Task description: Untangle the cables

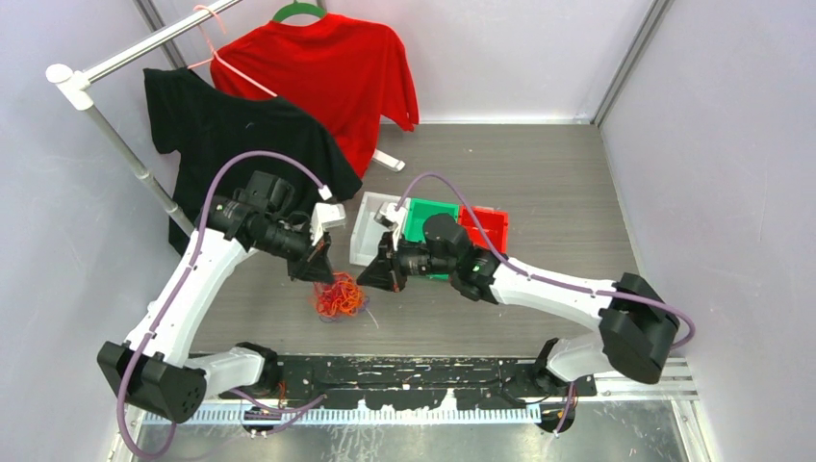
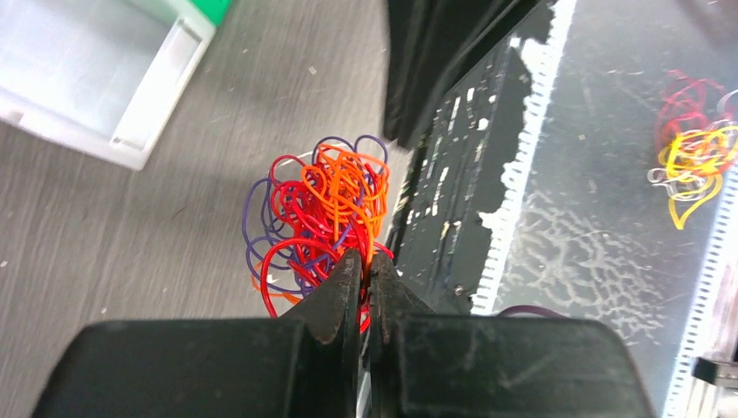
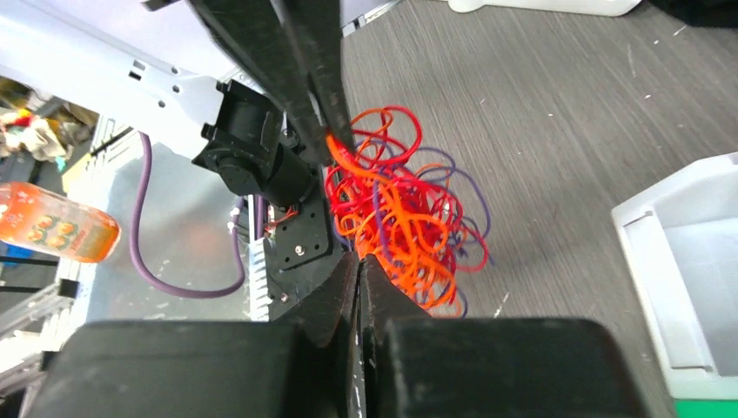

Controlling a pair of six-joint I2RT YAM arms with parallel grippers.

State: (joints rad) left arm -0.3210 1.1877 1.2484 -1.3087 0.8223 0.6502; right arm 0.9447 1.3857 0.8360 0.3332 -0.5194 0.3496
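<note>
The grey table (image 1: 539, 183) bears one tangle of cables (image 1: 337, 296) and three bins (image 1: 356, 241); the left gripper (image 2: 365, 261) is clamped tight on its strands, and the right gripper is closed on nothing beside it

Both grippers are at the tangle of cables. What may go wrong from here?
1. The left gripper pinches only a few strands of the cables; these may slip out.
2. Orange, red and purple loops are interlaced, so pulling apart may tighten knots.
3. The tangle is near the black base plate; loops could snag there.
</note>
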